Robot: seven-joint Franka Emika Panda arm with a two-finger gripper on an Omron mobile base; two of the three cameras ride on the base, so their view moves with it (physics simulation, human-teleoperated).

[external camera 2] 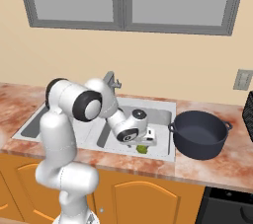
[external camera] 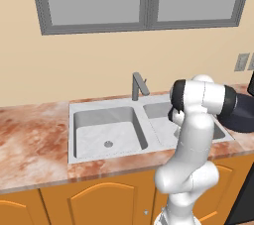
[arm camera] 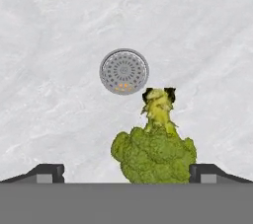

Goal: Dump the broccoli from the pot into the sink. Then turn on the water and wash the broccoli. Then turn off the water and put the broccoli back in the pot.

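Reddish marbled tabletop (external camera 2: 207, 166) carries the pale grey double-basin sink (external camera: 79, 110); lumpy yellow-green broccoli (arm camera: 154, 156) lies in its right basin, apparently between the end effector's (arm camera: 126, 173) spread tips.

Broccoli (external camera 2: 142, 148) largely behind the hand (external camera 2: 147, 140); pot (external camera: 244, 114) cut by frame edge, arm-covered.

Lumpy matt broccoli (arm camera: 154, 156) on smooth marbled sink (arm camera: 59, 30) (perforated metal drain (arm camera: 124, 71)).
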